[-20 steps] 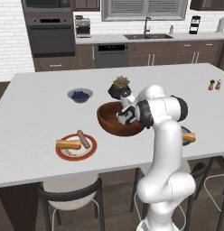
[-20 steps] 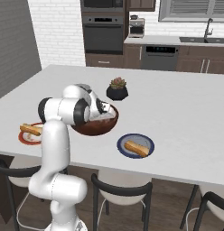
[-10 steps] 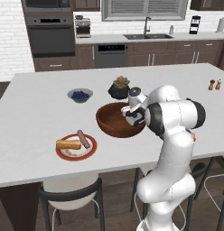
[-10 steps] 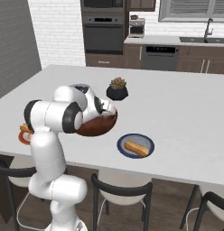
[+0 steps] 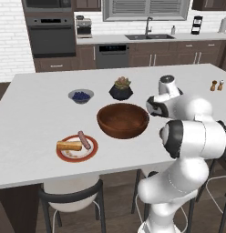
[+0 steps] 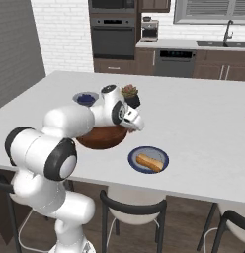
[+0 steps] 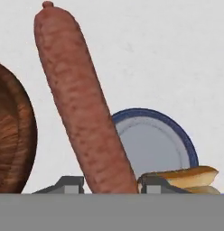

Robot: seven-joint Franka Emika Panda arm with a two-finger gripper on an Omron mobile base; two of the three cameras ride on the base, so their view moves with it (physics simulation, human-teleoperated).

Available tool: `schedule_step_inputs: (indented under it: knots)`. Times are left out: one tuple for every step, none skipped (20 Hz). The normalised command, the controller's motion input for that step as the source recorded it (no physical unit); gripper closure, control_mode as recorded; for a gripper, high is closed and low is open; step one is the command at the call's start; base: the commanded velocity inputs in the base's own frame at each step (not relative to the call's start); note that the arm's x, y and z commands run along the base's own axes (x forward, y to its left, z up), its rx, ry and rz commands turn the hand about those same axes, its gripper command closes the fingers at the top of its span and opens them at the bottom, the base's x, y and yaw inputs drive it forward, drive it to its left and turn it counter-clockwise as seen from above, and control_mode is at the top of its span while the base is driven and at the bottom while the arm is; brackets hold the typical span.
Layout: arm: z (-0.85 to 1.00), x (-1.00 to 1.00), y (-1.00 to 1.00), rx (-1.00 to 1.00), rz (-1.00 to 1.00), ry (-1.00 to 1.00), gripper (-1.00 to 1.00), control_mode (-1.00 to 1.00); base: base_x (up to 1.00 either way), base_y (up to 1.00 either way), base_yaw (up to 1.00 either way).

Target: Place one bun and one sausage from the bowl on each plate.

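Jaws pinch a sausage (image 7: 82, 103) above, seemingly, the blue plate (image 7: 152, 140) holding a bun (image 7: 186, 176).

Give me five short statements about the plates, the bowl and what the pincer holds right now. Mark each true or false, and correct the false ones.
1. The pincer grips a sausage. True.
2. The blue plate already has a sausage on it. False: it holds only a bun.
3. The red-rimmed plate carries both a bun and a sausage. True.
4. The wooden bowl still contains a bun. False: its inside looks empty.
5. The small bowl of blueberries sits on the blue plate. False: it stands on the counter beyond the wooden bowl.
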Motion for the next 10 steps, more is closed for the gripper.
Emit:
schedule_step_inputs:
  knots:
    - [0.49, -0.02, -0.78, 0.35, -0.79, 0.28, 1.0, -1.0, 0.0, 0.0, 0.0]
    - [0.0, 0.0, -0.73, 0.31, -0.83, 0.27, 1.0, -1.0, 0.0, 0.0, 0.0]
    - [-0.34, 0.0, -0.51, 0.3, -0.88, 0.27, 1.0, -1.0, 0.0, 0.0, 0.0]
    - [-0.48, 0.0, -0.48, 0.3, -0.89, 0.24, 1.0, -1.0, 0.0, 0.0, 0.0]
    - [-0.68, -0.01, -0.35, 0.31, -0.91, 0.23, 1.0, -1.0, 0.0, 0.0, 0.0]
    - [-0.76, -0.04, -0.23, 0.29, -0.91, 0.27, 1.0, -1.0, 0.0, 0.0, 0.0]
    - [-0.86, -0.03, -0.04, 0.26, -0.92, 0.26, 1.0, -1.0, 0.0, 0.0, 0.0]
    - [-1.0, 0.0, 0.0, 0.25, -0.94, 0.2, 1.0, -1.0, 0.0, 0.0, 0.0]
    - [-1.0, 0.0, 0.04, 0.27, -0.95, 0.07, 1.0, -1.0, 0.0, 0.0, 0.0]
    - [-1.0, 0.0, 0.24, 0.29, -0.87, 0.0, 1.0, -1.0, 0.0, 0.0, 0.0]
